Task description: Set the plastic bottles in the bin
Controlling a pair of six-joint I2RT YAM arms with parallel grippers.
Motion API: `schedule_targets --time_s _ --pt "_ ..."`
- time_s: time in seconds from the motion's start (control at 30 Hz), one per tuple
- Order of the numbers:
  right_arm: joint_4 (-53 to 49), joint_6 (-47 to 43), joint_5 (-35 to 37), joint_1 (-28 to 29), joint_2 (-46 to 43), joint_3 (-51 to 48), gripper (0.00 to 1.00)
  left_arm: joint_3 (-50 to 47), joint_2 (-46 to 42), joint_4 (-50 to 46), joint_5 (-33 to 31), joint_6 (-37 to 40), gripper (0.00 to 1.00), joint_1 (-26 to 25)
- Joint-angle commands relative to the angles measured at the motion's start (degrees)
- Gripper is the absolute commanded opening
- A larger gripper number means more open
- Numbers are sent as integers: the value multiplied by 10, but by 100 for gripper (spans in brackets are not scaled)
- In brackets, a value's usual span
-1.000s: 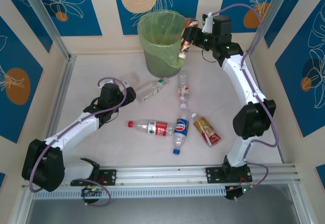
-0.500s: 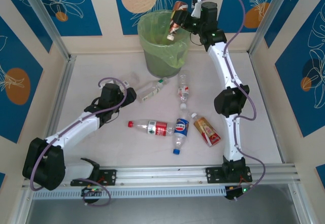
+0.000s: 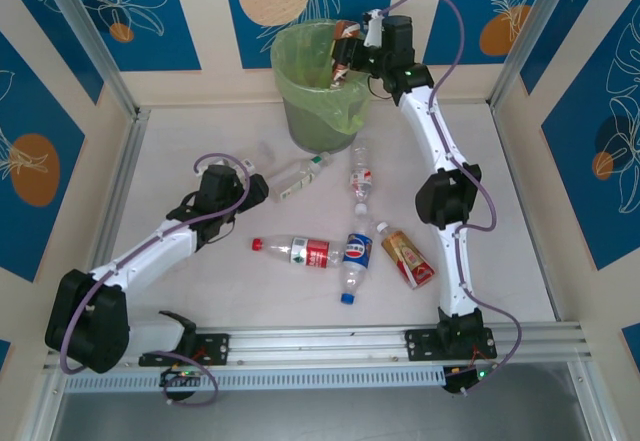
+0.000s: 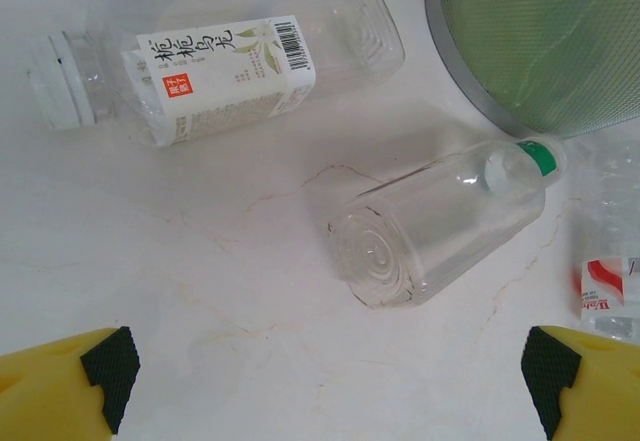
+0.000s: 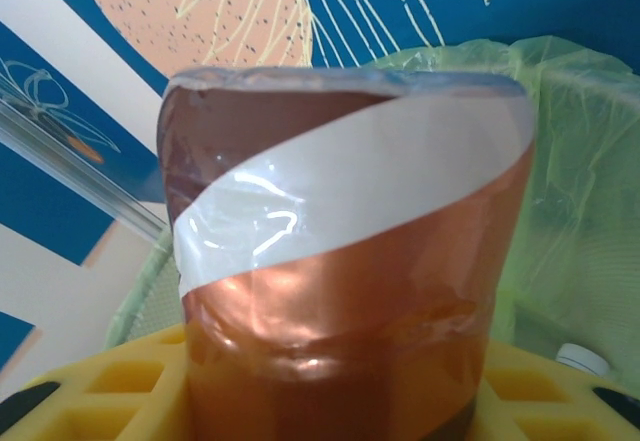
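My right gripper (image 3: pixel 356 53) is shut on a brown-orange labelled bottle (image 3: pixel 342 64) and holds it over the right side of the bin (image 3: pixel 312 111), a grey bin with a green bag. In the right wrist view this bottle (image 5: pixel 340 261) sits between my yellow fingers (image 5: pixel 90 386), with the bag (image 5: pixel 585 211) behind it. My left gripper (image 3: pixel 256 185) stands open low over the table, just short of a clear green-capped bottle (image 4: pixel 440 221). A white-labelled bottle (image 4: pixel 215 71) lies beyond it. Several more bottles lie mid-table: red-capped (image 3: pixel 300 251), blue-labelled (image 3: pixel 356 254) and orange-red labelled (image 3: pixel 408 258).
A small bottle with a red-and-white label (image 3: pixel 361 183) lies between the green-capped one and the right arm. A white cap (image 5: pixel 583 359) shows inside the bin. Metal frame posts and patterned walls close in the table on three sides.
My right arm has swung left with its bottle, from beside the bin's right rim to over the bin's opening. The left arm and the bottles on the table have not moved.
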Motion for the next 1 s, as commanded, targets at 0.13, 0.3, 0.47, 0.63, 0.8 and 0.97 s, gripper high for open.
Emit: schedule_targets --time_s 0.13,0.3,0.47,0.63,0.8,0.97 --pt "-53 -84 91 19 4 3 52 3 8 -12 5 -6 100 -3" --pt "-78 -99 109 26 0 7 59 3 10 -12 5 -6 100 -3" --pt "-96 -108 120 33 -10 13 62 3 13 -12 5 -6 100 -3" --pt "-104 -102 111 35 -25 13 66 4 15 -11 6 -5 100 -3" --pt "-104 -99 100 37 -41 13 70 4 16 -10 7 -5 100 -3" --pt "-102 -100 91 39 -56 13 72 6 18 -11 8 -4 100 -3"
